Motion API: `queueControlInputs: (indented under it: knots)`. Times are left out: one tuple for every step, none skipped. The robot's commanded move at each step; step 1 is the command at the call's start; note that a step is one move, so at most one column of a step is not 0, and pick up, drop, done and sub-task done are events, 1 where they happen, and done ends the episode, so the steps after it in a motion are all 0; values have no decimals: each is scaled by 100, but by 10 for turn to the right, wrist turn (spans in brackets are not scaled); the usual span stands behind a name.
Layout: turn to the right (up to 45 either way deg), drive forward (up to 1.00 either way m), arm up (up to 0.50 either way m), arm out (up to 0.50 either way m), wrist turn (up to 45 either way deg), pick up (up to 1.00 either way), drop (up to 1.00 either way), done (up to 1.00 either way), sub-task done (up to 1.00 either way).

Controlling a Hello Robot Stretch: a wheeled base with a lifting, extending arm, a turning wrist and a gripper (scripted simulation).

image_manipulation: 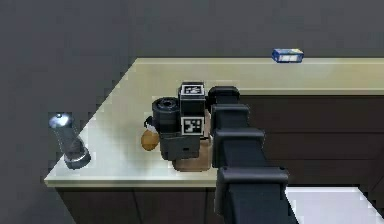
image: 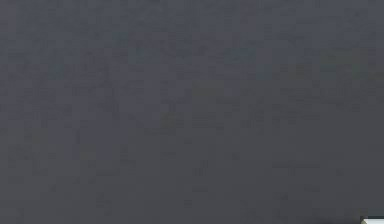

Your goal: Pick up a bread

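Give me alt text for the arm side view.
The robot's dark square arm reaches over a cream L-shaped countertop, its claw at a brown rounded lump lying there; whether it holds it cannot be told. A grey metal cylinder stands at the counter's left, a small blue box far back.

The forward view looks straight at a dark grey wall (image: 190, 100) from very close. The arm side view looks down along the arm (image_manipulation: 240, 150) onto a corner of the counter (image_manipulation: 300, 75), also near. Both views have dark grey wall.
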Motion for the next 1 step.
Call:
queueControlInputs:
  knots:
    - [0,0,-8,0,0,0,0,0,0]
